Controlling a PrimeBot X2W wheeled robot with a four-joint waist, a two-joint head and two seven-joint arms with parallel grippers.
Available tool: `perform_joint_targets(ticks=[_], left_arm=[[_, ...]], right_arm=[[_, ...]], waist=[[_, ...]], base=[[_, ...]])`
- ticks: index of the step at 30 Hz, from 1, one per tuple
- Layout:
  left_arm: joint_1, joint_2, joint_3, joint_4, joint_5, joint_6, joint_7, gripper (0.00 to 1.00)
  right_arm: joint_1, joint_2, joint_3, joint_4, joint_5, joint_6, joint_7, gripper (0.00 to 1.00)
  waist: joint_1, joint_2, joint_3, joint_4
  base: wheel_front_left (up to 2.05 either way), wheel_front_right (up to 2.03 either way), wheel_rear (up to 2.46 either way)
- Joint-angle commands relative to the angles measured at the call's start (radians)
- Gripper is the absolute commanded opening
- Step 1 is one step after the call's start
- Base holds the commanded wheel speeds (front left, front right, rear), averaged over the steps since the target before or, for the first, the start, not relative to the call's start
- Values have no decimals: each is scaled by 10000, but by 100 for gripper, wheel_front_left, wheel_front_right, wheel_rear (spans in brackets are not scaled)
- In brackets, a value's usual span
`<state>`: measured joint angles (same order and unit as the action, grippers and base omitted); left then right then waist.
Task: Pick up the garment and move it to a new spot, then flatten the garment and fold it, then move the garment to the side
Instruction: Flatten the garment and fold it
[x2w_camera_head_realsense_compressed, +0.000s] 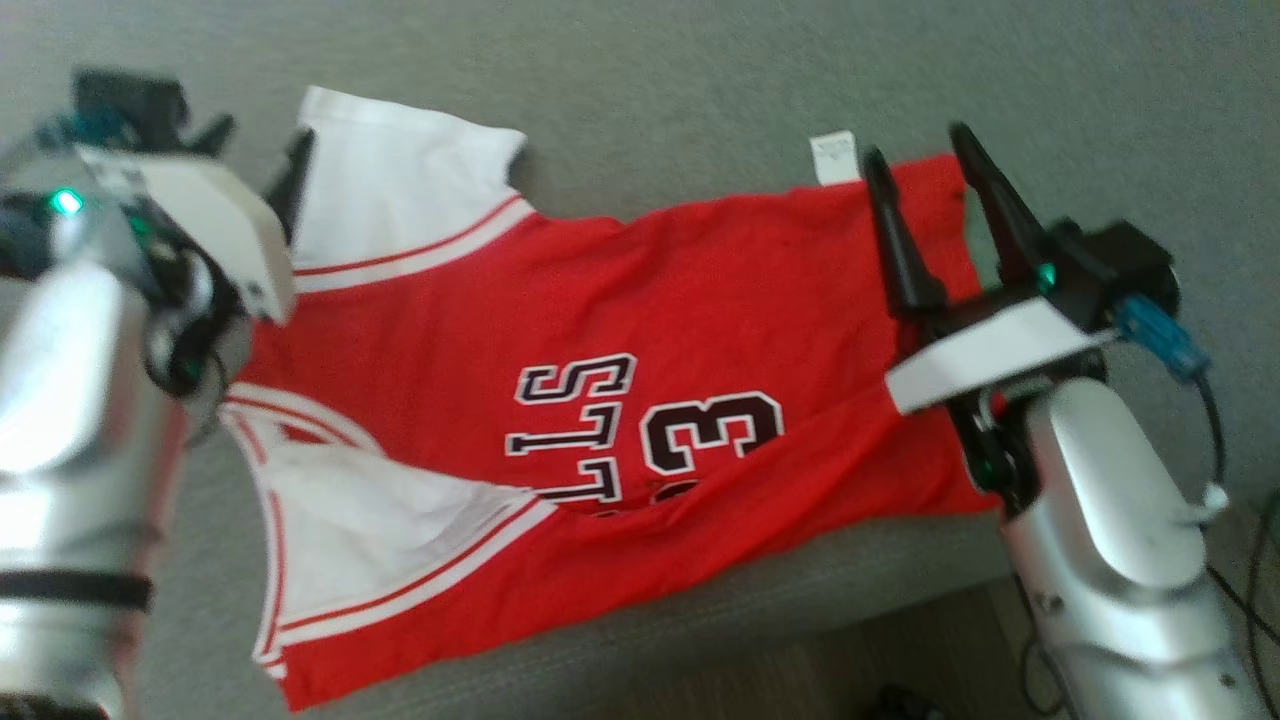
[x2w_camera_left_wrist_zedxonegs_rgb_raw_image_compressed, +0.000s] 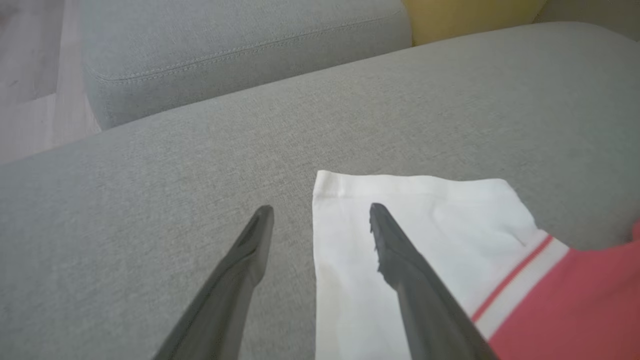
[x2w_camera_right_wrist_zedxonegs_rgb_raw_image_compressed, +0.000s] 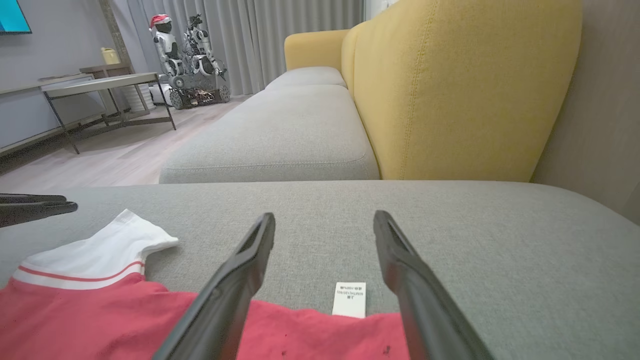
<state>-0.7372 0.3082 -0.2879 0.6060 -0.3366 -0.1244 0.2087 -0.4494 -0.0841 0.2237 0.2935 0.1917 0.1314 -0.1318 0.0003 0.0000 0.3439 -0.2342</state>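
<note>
The garment (x2w_camera_head_realsense_compressed: 600, 330), a red jersey with white sleeves and black lettering, lies spread on the grey sofa cushion (x2w_camera_head_realsense_compressed: 700, 80). My left gripper (x2w_camera_head_realsense_compressed: 262, 135) hovers open at the far white sleeve (x2w_camera_left_wrist_zedxonegs_rgb_raw_image_compressed: 425, 225). The sleeve's edge runs between its fingers: one finger is over the cloth, the other over bare cushion (x2w_camera_left_wrist_zedxonegs_rgb_raw_image_compressed: 150, 175). My right gripper (x2w_camera_head_realsense_compressed: 915, 142) stands open over the red hem (x2w_camera_right_wrist_zedxonegs_rgb_raw_image_compressed: 310, 335), with the white care label (x2w_camera_right_wrist_zedxonegs_rgb_raw_image_compressed: 350, 299) between its fingers. In the right wrist view my right gripper (x2w_camera_right_wrist_zedxonegs_rgb_raw_image_compressed: 324, 216) points across the cushion. Nothing is held by my left gripper (x2w_camera_left_wrist_zedxonegs_rgb_raw_image_compressed: 321, 209).
The cushion's front edge (x2w_camera_head_realsense_compressed: 700, 600) runs below the jersey, with wooden floor (x2w_camera_head_realsense_compressed: 800, 670) and cables (x2w_camera_head_realsense_compressed: 1250, 590) beyond. A yellow sofa back (x2w_camera_right_wrist_zedxonegs_rgb_raw_image_compressed: 450, 90) rises behind, and a second grey seat (x2w_camera_right_wrist_zedxonegs_rgb_raw_image_compressed: 280, 135) adjoins. Farther off stand a low table (x2w_camera_right_wrist_zedxonegs_rgb_raw_image_compressed: 105, 85) and another robot (x2w_camera_right_wrist_zedxonegs_rgb_raw_image_compressed: 185, 55).
</note>
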Motion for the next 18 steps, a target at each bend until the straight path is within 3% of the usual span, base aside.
perform_joint_targets(ticks=[1,10,18], left_arm=[[-731,559,169,-108,-186,-37,320,100],[-2208,1649,-1127,913,-1279,-60,2048,100],[-2888,2024,-1721,1623,-1650,-62,2229,100]], right_arm=[[-358,157,273,-194,-60,-7,-22,100],[-1162,312,695,557,188,-7,-218,100],[-1295,334,705,946,346,-7,-464,100]], waist=[[-3,0,518,-524],[-3,0,1042,-1199],[-3,0,1148,-1374]], base=[[0,0,0],[0,0,0],[0,0,0]])
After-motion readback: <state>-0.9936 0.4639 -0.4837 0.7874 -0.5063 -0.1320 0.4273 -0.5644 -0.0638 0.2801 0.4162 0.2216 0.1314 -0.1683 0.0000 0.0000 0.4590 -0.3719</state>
